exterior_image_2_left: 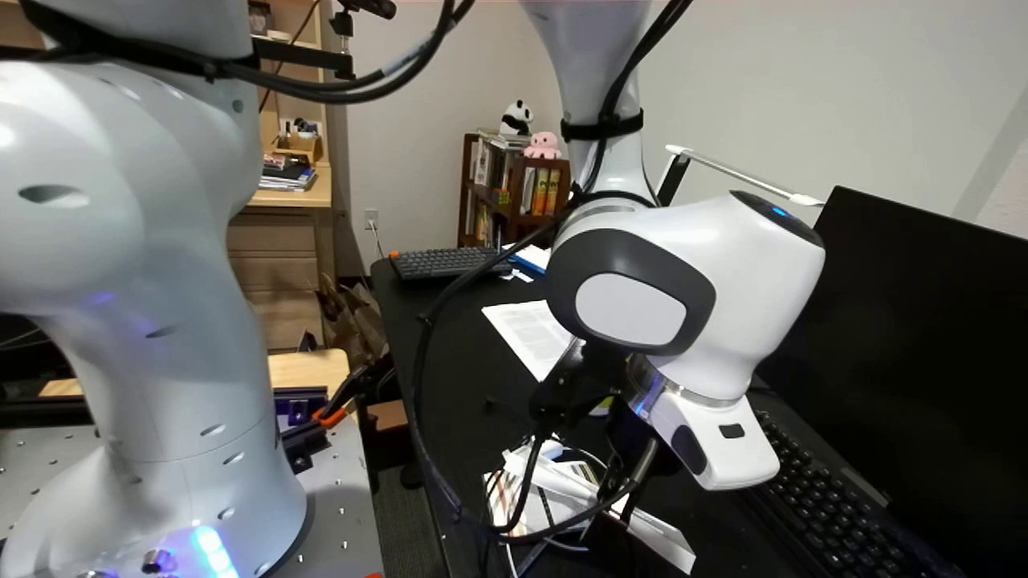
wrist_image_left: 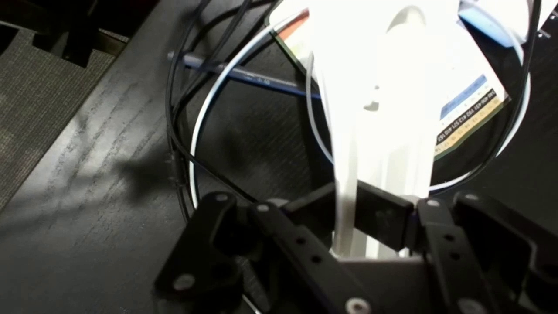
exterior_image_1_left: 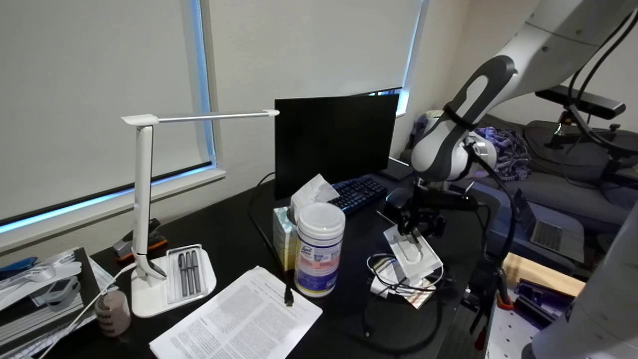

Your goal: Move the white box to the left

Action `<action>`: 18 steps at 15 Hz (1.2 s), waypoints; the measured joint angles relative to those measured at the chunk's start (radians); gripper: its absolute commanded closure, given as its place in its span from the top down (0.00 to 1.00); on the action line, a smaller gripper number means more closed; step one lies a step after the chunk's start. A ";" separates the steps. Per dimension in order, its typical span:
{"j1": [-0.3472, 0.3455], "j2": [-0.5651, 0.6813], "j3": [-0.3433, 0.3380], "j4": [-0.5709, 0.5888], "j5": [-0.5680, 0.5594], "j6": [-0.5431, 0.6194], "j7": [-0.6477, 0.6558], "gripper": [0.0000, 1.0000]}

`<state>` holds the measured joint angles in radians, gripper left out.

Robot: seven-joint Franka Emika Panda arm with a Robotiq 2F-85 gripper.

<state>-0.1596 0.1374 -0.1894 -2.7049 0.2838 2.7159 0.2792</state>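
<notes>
The white box [exterior_image_1_left: 418, 257] is a flat, open, tray-like box with a moulded inside. It lies tilted over printed cards and cables near the table's edge in an exterior view. It also shows below the wrist in an exterior view [exterior_image_2_left: 662, 542]. In the wrist view the box [wrist_image_left: 388, 131] is overexposed. My gripper [wrist_image_left: 346, 209] is shut on one side wall of the box, with a finger pad on each side of the wall. In an exterior view the gripper [exterior_image_1_left: 411, 233] is at the box's far end. I cannot tell whether the box touches what is under it.
Looped black and white cables [exterior_image_1_left: 369, 279] and printed cards [exterior_image_1_left: 421, 297] lie under the box. A pen [wrist_image_left: 261, 80] lies near them. The wipes canister [exterior_image_1_left: 319, 254], tissue box [exterior_image_1_left: 284, 237], papers [exterior_image_1_left: 239, 319], lamp [exterior_image_1_left: 144, 199], keyboard [exterior_image_1_left: 359, 194] and monitor [exterior_image_1_left: 334, 139] stand around.
</notes>
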 measured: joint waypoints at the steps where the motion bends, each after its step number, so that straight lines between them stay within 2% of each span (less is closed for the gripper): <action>1: 0.010 0.006 0.008 -0.004 -0.007 0.001 0.000 0.03; 5: 0.082 0.017 0.060 -0.096 -0.063 0.120 0.000 0.03; 12: 0.167 0.088 0.159 -0.078 -0.064 0.396 -0.009 0.03; 18: 0.153 0.083 0.184 -0.066 -0.049 0.388 -0.115 0.03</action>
<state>-0.0071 0.2201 -0.0056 -2.7705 0.2353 3.1041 0.1643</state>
